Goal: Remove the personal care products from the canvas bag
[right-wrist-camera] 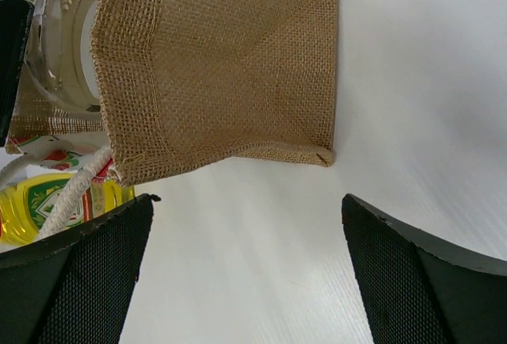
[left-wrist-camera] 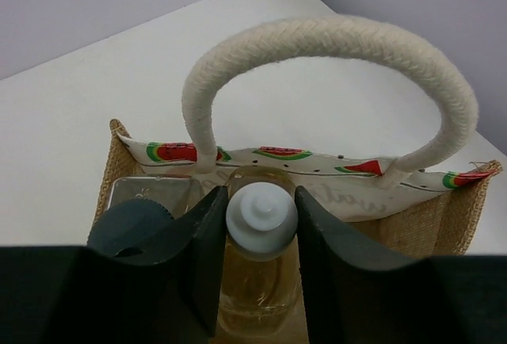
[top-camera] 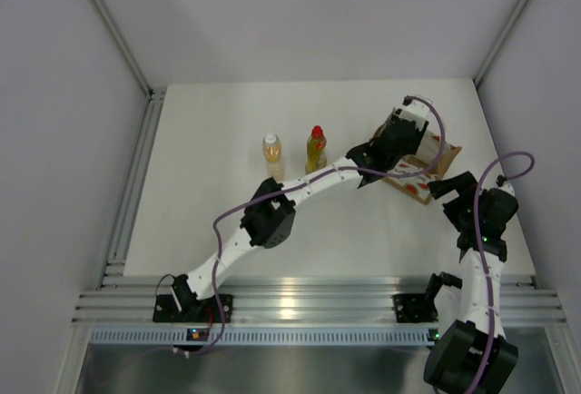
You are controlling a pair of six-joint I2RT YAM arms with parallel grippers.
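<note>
The canvas bag (top-camera: 427,165) lies at the back right. In the left wrist view its cream handle (left-wrist-camera: 333,39) loops over its patterned side (left-wrist-camera: 277,154). My left gripper (left-wrist-camera: 261,211) reaches into the bag (left-wrist-camera: 432,221), its fingers closed on the white cap of an amber bottle (left-wrist-camera: 261,280). The clear squarish bottle with its dark grey cap (left-wrist-camera: 131,223) sits just left of it in the bag. My left gripper also shows in the top view (top-camera: 399,135). Another amber bottle (top-camera: 272,153) and the yellow bottle (top-camera: 315,147) stand on the table. My right gripper (right-wrist-camera: 245,273) is open and empty beside the bag's burlap side (right-wrist-camera: 222,66).
The white table (top-camera: 209,212) is walled by grey panels at the left, back and right. An aluminium rail (top-camera: 300,308) runs along the near edge. In the right wrist view the yellow bottle (right-wrist-camera: 43,201) shows past a rope handle (right-wrist-camera: 75,193).
</note>
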